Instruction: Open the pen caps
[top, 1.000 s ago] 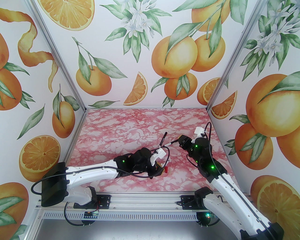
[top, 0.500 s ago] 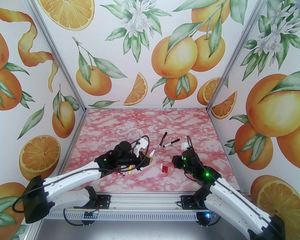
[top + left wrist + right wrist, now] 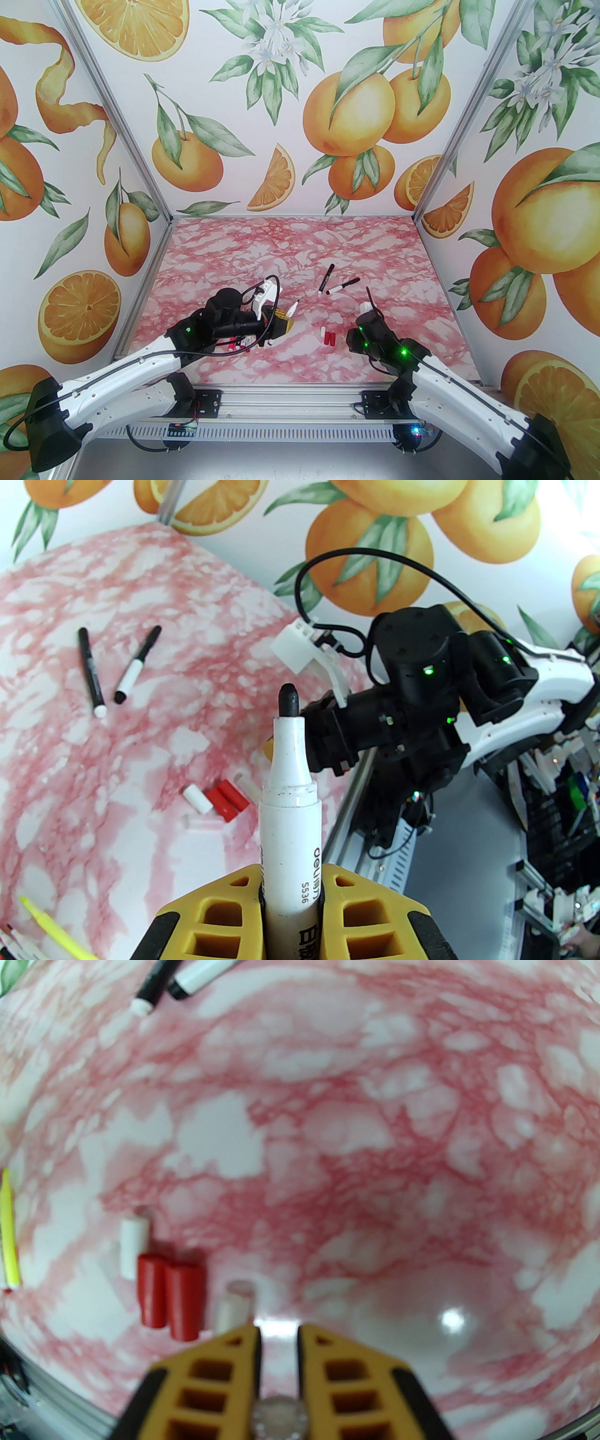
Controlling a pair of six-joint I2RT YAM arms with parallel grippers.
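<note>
The left gripper point(image 3: 290, 878) pinched the bare-tipped pen point(image 3: 288, 784) at bottom centre, while the right gripper point(image 3: 277, 1332), seemingly clamped on a pale cap point(image 3: 280, 1417), hung beside the loose pen caps point(image 3: 171, 1293) at lower left, probably to drop it there.

Beneath the left hand point(image 3: 283, 321) and the right hand point(image 3: 351, 335) we see a glossy tabletop point(image 3: 290, 234) printed in pink-and-white marble, stretching well ahead of both. Far in front of the hands stands a back wall point(image 3: 281, 117) papered with oranges, orange slices, green leaves and white blossoms. Matching side walls point(image 3: 70, 197) close in outboard of each hand. Bare aluminium posts point(image 3: 117, 117) run up the corners where the walls meet. Behind the hands, along the tabletop's near edge, lies an aluminium rail point(image 3: 286, 403), with a grey slotted strip point(image 3: 281, 429) behind that. To the left hand's right, past the tabletop edge, we make out blurred clutter point(image 3: 562, 808).
</note>
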